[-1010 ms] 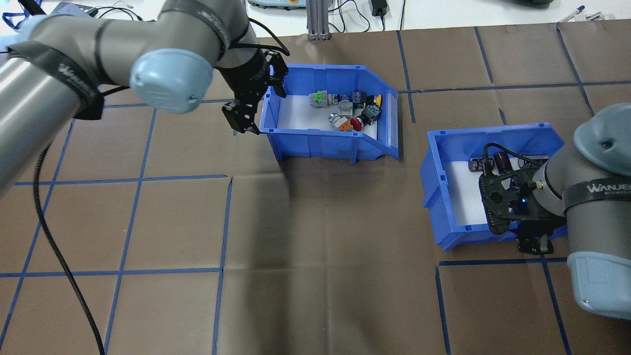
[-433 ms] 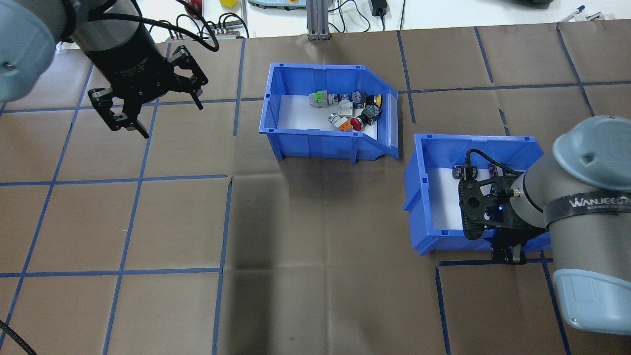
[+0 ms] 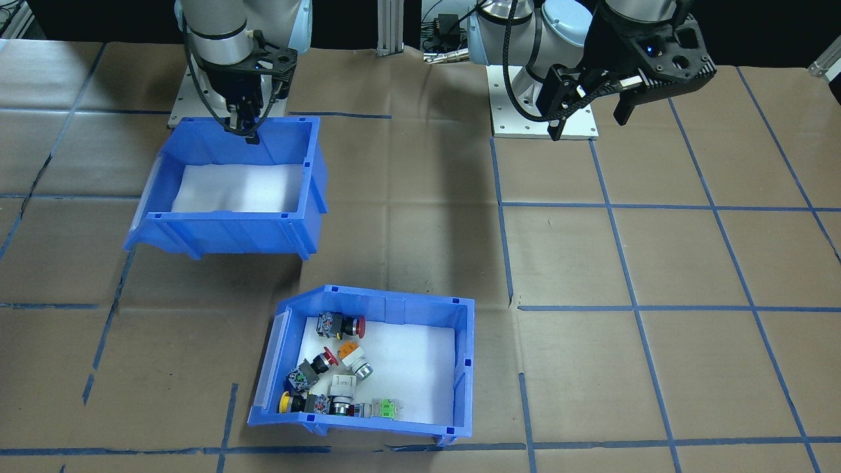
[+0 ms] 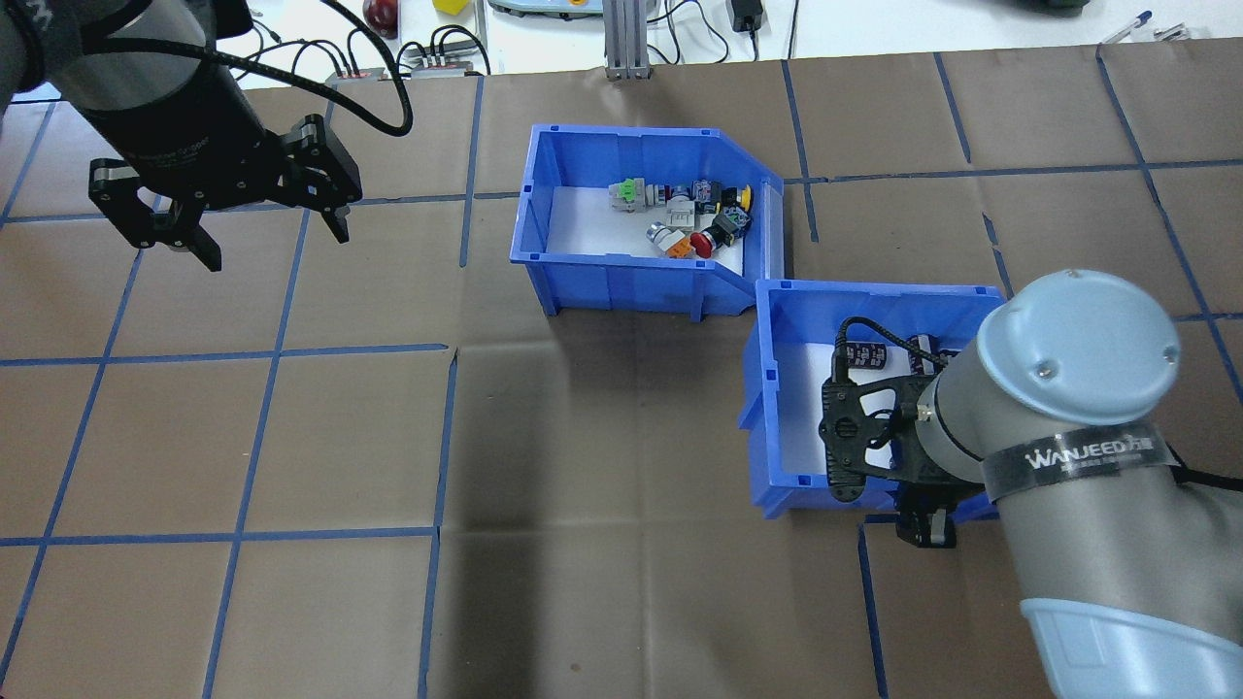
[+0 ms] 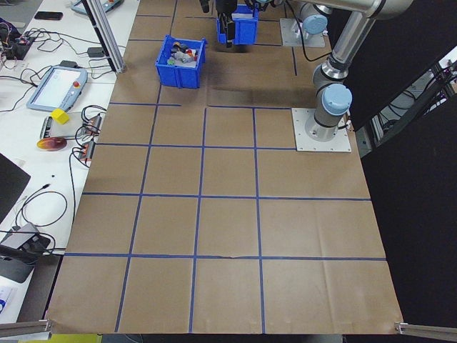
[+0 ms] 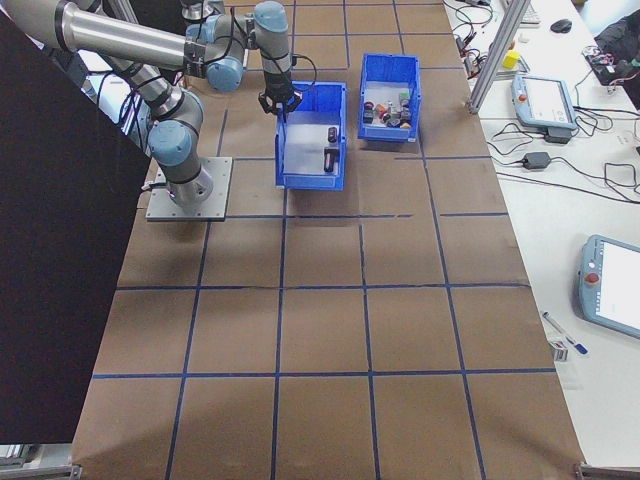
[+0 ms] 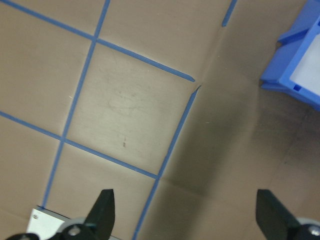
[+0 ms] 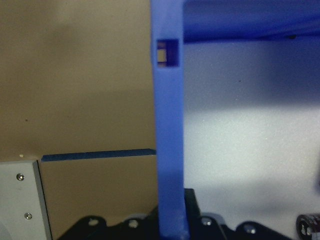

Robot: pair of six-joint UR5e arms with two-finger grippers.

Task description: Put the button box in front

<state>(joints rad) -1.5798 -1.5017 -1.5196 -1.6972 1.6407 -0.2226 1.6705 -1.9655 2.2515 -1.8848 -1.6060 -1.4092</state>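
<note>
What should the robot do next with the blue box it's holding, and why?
Probably slide the second bin leftward: the right gripper pinches its near wall, and it sits rightward of the button box, not straight behind it.

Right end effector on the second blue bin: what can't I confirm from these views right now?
- Right end effector pads: in the right wrist view they are cut off by the bottom edge; overhead, the wrist hides them.
- Second blue bin contents: overhead, the wrist covers part of the floor, so the dark cylinders cannot be counted.
- Button box switches: in exterior left they are too small to tell apart.
</note>
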